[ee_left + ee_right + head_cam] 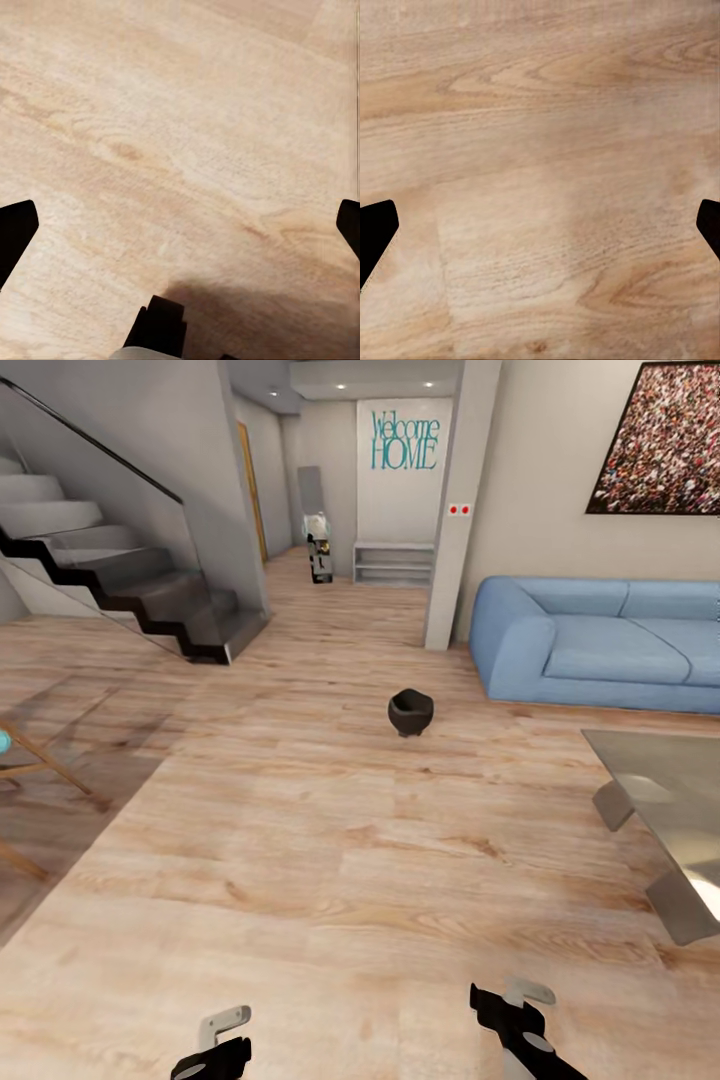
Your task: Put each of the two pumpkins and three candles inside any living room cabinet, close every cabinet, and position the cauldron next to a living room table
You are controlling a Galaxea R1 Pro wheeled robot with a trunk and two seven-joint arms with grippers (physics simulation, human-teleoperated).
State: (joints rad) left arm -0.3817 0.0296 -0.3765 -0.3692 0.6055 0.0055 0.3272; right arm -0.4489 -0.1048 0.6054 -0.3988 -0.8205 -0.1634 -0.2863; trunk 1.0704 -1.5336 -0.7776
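cauldron (411, 712) on floor (300, 840), well ahead of both hands

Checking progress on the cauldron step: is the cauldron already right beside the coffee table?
No, the cauldron stands alone on the wood floor, well apart from the coffee table at the head view's right.

Table (665, 785) — cropped at frame edge

Both arms hung low and forward. The left gripper (180, 225) and the right gripper (540, 225) each had fingers spread wide apart, holding nothing, pointing down.
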